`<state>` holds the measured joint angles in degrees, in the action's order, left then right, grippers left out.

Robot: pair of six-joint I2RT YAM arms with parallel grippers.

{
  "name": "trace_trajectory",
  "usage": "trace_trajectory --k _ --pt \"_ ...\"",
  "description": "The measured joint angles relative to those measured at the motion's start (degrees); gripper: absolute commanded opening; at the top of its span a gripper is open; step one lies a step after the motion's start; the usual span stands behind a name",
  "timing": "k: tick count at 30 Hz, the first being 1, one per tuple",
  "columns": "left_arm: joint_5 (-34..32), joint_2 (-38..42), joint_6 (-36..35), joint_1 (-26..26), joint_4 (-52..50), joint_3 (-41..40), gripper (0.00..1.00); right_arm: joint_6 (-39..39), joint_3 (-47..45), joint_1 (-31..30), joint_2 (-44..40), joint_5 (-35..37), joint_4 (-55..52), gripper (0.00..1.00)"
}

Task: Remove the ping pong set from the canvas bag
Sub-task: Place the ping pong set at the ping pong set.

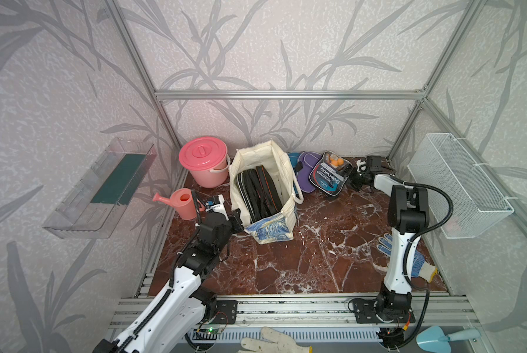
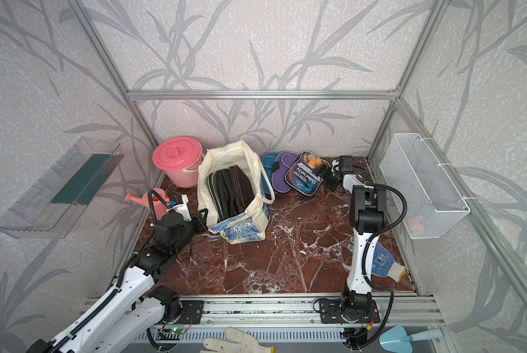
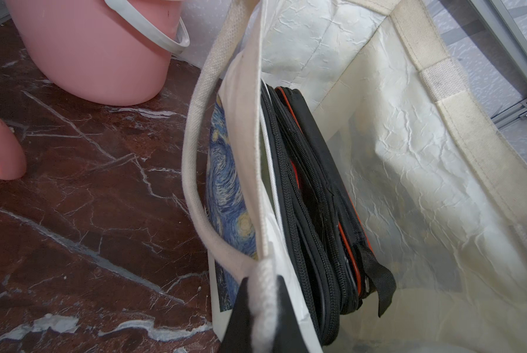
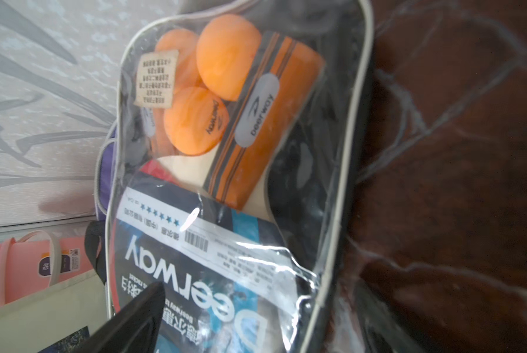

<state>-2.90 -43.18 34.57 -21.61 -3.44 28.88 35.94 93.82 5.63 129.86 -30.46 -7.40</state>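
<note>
Left pincer (image 3: 262,308) clamped on canvas bag (image 1: 270,229) rim (hold taut). Right pincer (image 1: 357,182) apart, clear case (image 1: 329,178) at bag's 2 o'clock; retreat without snagging.

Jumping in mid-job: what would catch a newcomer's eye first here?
The cream canvas bag with its blue starry print stands left of centre, black zippered cases upright inside, the left hand shut on its near rim. Behind it to the right, a clear case of orange balls overlaps a purple case, the right hand open at its edge. A pink lidded bucket sits back left.
</note>
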Motion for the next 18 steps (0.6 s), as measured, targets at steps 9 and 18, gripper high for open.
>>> trace_trajectory --k 9,18 --pt "0.1 0.1 0.0 0.0 0.0 0.0 0.00 -4.0 -4.0 -1.6 -7.6 4.8 -5.4 0.99" --pt "0.6 0.4 0.0 0.0 0.0 0.0 0.00 -10.0 -1.1 -15.1 -21.8 8.8 -11.5 0.99"
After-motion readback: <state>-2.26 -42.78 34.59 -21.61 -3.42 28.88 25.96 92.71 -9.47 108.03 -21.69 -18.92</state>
